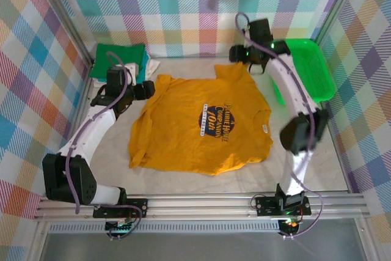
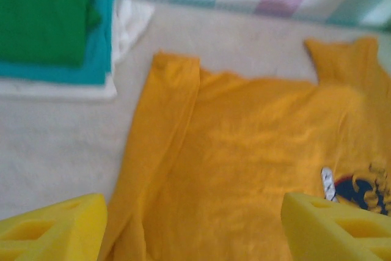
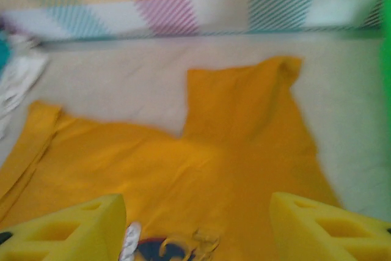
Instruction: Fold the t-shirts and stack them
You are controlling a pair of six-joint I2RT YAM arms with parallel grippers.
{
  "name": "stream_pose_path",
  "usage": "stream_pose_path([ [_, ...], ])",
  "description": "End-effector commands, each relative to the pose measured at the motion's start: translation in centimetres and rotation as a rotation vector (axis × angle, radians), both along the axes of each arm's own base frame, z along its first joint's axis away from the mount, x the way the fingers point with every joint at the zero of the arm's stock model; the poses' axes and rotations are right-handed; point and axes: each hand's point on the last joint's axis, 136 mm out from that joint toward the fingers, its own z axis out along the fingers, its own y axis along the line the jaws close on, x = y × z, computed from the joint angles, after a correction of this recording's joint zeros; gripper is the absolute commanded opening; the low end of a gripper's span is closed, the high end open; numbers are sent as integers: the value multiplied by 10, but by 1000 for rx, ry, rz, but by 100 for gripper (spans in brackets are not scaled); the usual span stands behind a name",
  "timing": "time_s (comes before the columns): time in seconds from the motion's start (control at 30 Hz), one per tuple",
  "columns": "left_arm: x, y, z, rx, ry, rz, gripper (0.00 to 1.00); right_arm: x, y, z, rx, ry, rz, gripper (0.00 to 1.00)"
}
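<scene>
Mustard t-shirt (image 1: 201, 123) flat, near-side of my L gripper (image 1: 146, 90) (far-left corner) and R gripper (image 1: 236, 55) (far sleeve); both wide open, empty.

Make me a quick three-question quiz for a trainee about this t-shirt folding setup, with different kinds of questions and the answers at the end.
1. True or false: the yellow t-shirt lies on top of the folded stack.
2. Which colour is on top of the folded stack? A white, B dark green, C teal.
3. Fill in the blank: the left gripper and the right gripper are both ____ (open or shut).

Key: 1 false; 2 B; 3 open.
</scene>
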Motion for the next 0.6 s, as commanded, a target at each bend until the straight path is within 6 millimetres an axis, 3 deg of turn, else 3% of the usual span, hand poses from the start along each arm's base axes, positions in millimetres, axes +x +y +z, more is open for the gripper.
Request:
stream_pose_path([
  [0.0,2,-7,-56,75,159,-28,77,-27,21,0,142,-108,38,64],
  [0.13,39,-36,-57,209,112,-111,80,-48,15,-32,135,-62,28,66],
  [0.23,76,-51,-76,266,167,-130,82,-65,9,-62,150,-19,4,65],
  [0.33,106,-56,-96,345,229,-117,86,-86,4,-87,189,-4,-16,65],
  [0.47,135,-57,-120,438,280,-94,78,-106,-4,-111,190,37,-39,65],
  [0.57,146,-50,-134,491,298,-69,69,-117,-8,-116,186,46,-43,65],
])
